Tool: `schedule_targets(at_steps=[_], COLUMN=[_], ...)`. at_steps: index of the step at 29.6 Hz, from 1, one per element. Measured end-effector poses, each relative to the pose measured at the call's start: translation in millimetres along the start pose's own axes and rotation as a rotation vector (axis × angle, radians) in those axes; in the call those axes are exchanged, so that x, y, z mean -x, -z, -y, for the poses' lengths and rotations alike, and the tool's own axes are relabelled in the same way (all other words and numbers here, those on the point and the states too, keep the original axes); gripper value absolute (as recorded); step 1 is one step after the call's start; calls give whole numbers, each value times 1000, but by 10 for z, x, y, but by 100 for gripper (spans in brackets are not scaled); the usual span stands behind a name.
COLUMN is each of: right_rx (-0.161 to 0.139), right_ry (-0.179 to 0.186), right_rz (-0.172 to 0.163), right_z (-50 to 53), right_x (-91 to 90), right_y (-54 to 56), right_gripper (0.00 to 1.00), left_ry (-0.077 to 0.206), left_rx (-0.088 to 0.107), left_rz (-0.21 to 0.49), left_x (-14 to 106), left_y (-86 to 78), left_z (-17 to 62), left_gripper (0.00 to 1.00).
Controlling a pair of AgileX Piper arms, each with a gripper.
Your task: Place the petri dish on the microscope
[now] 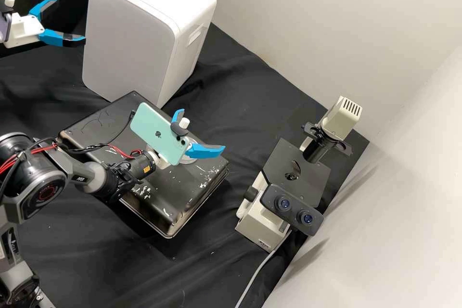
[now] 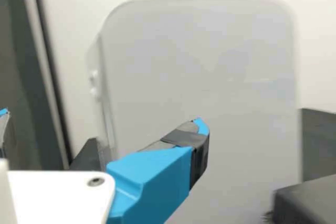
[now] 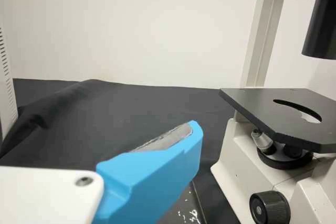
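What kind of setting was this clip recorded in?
Probably a laboratory workbench: a microscope stands on the black-covered bench, near a dark metal tray and a white boxy appliance.

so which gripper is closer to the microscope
Right. The right gripper hangs over the tray next to the microscope; the left gripper is farther off, by the white box.

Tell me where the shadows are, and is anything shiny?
High view: the microscope throws soft grey shadows onto the white wall beside it, and the tray glints along its rim. Right wrist view: the stage shades the lenses beneath it. Left wrist view: the white box looks evenly lit, with no hard shadow on it.
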Motion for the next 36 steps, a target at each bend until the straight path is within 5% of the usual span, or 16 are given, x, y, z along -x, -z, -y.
schedule_targets(at_steps=[5, 10, 17, 30, 36], right_rx=[0, 0, 0, 0, 0], right_ry=[0, 0, 0, 0, 0], right_rz=[0, 0, 0, 0, 0], right_z=[0, 0, 0, 0, 0], right_x=[0, 0, 0, 0, 0], right_y=[0, 0, 0, 0, 0], right_gripper=[100, 100, 100, 100, 100], left_ry=[12, 37, 35, 45, 75], left_rx=[22, 28, 25, 27, 31], left_rz=[49, 117, 177, 213, 244], left_x=[118, 206, 297, 322, 314], left_y=[-65, -160, -239, -312, -384], left_z=[72, 152, 200, 228, 305], left_gripper=[100, 100, 100, 100, 100])
